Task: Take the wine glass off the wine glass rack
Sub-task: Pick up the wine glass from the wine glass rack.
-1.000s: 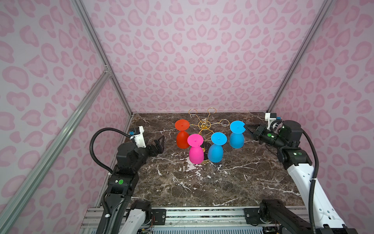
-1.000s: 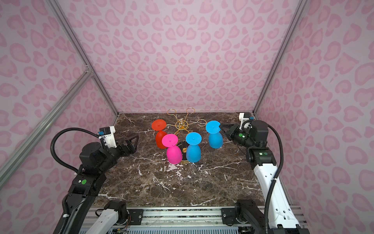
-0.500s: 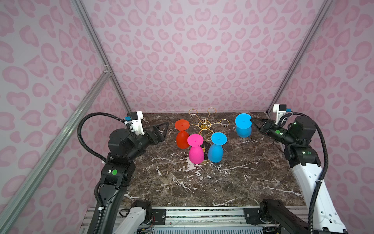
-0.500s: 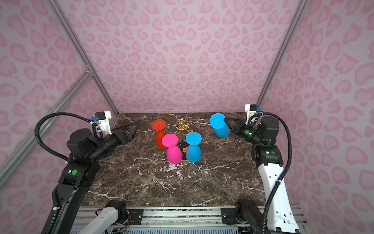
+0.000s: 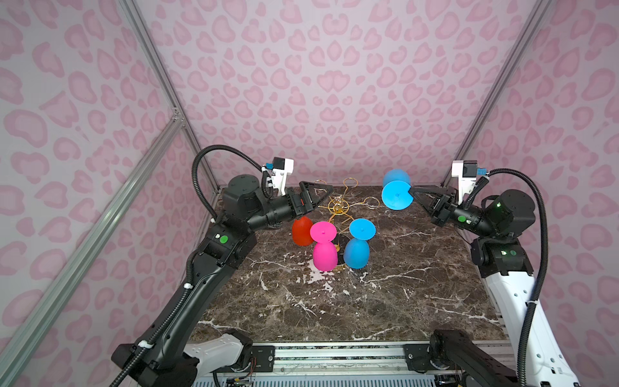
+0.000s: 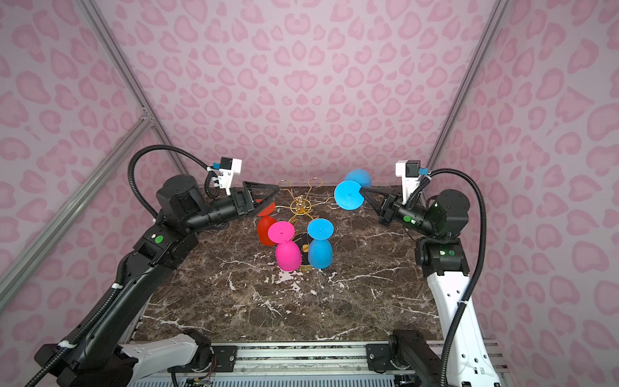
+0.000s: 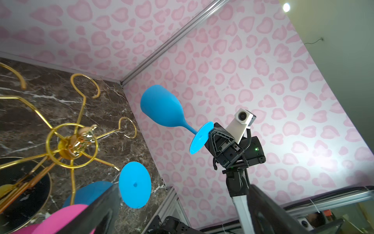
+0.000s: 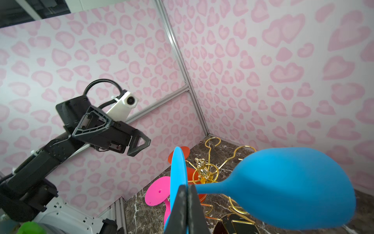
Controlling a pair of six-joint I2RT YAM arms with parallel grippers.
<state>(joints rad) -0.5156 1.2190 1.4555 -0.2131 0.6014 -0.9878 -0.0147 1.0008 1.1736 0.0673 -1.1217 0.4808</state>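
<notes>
Well back on the surface (image 5: 368, 301) stands the rack (image 5: 338, 205), its gold loops spread from a centre post. Three glasses hang from it upside down: a red glass (image 5: 301, 231) on its left side, and a pink glass (image 5: 324, 256) and a blue glass (image 5: 356, 253) on its near side.

The left end effector (image 5: 321, 197) hovers empty with its jaws spread wide. It is just above the red glass and beside the rack's left loops. The right end effector (image 5: 413, 193) is clamped on the foot of the held glass (image 5: 397, 197), also blue. That glass is in the air to the right of the rack and touches none of the loops. The left wrist view shows a clear gap between its bowl (image 7: 162, 109) and the nearest loop.

The next move turns on how this glass lies. Its stem runs nearly level, from the foot pinched at the fingertips out to the bowl. The bowl points away from the right arm, toward the back wall. Only the foot's rim is gripped, edge-on between the fingers.

The removal itself looks done. Setting the glass down would, I judge, need the wrist turned until the foot or the mouth faces the surface. Bare surface lies nearer the robot, below and to the right of the rack. So thin a pinch could slip under the bowl's leverage.
</notes>
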